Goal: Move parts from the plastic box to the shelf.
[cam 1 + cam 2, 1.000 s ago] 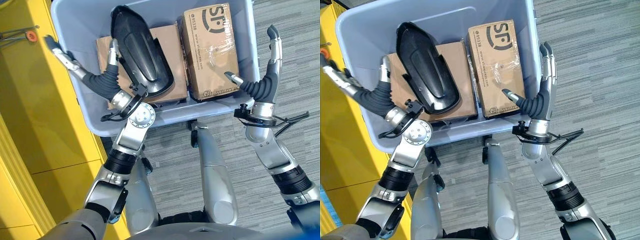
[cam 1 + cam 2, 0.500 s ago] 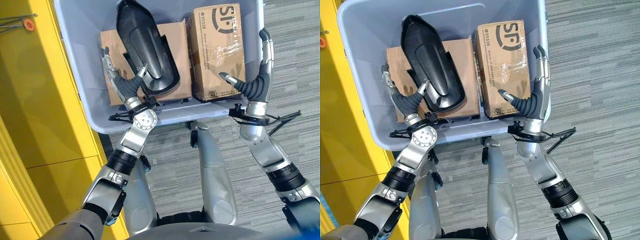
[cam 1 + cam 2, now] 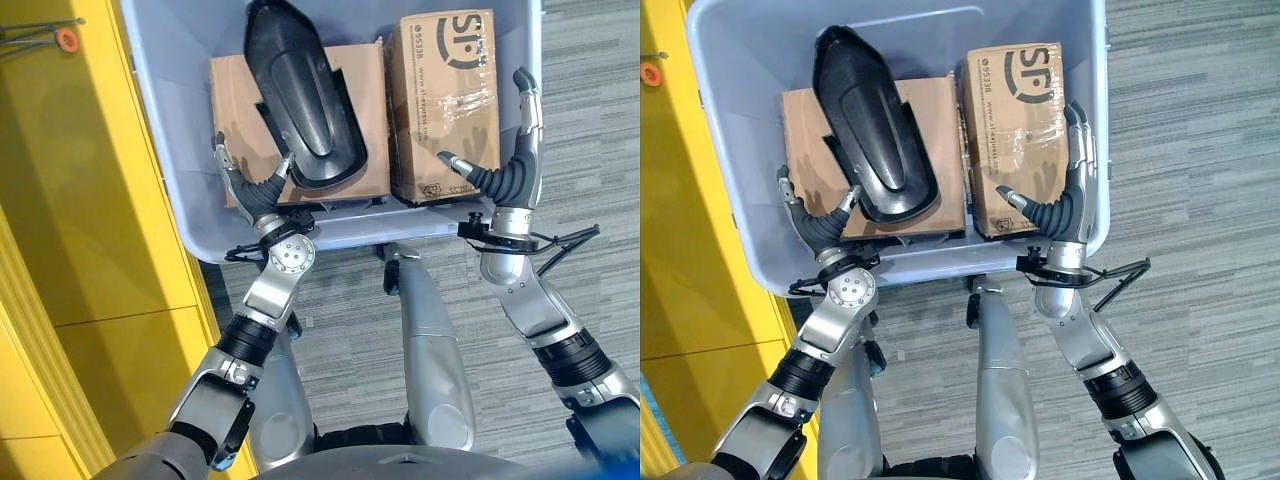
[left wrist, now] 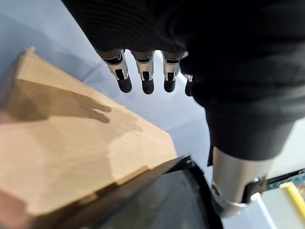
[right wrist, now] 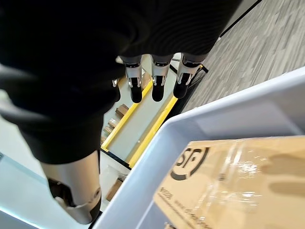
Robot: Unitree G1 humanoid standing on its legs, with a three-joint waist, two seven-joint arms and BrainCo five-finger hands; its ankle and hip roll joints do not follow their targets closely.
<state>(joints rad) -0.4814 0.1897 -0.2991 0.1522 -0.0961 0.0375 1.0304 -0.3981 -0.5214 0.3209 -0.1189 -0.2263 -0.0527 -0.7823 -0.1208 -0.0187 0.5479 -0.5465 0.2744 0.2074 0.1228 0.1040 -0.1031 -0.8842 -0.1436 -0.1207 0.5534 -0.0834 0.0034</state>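
Note:
The pale blue plastic box (image 3: 168, 150) holds a flat brown carton (image 3: 235, 100), a long black moulded part (image 3: 305, 110) lying across it, and a taller taped carton (image 3: 445, 100) on the right. My left hand (image 3: 250, 190) is inside the box at its near left. It is open, with straight fingers (image 4: 143, 81) beside the flat carton (image 4: 71, 157) and the thumb by the black part's near end (image 4: 157, 205). My right hand (image 3: 510, 175) is open at the box's right wall, with its fingers (image 5: 155, 81) along the rim (image 5: 200, 119). Its thumb is above the taped carton (image 5: 238, 176).
A yellow shelf (image 3: 80, 200) runs along the left side of the plastic box, with a small red-tipped item (image 3: 65, 38) lying on it at the far end. Grey striped carpet (image 3: 590, 120) lies to the right of and in front of the box.
My left hand has come from outside the box's left wall into the box beside the flat carton. My right hand has closed in on the right wall. The camera has shifted.

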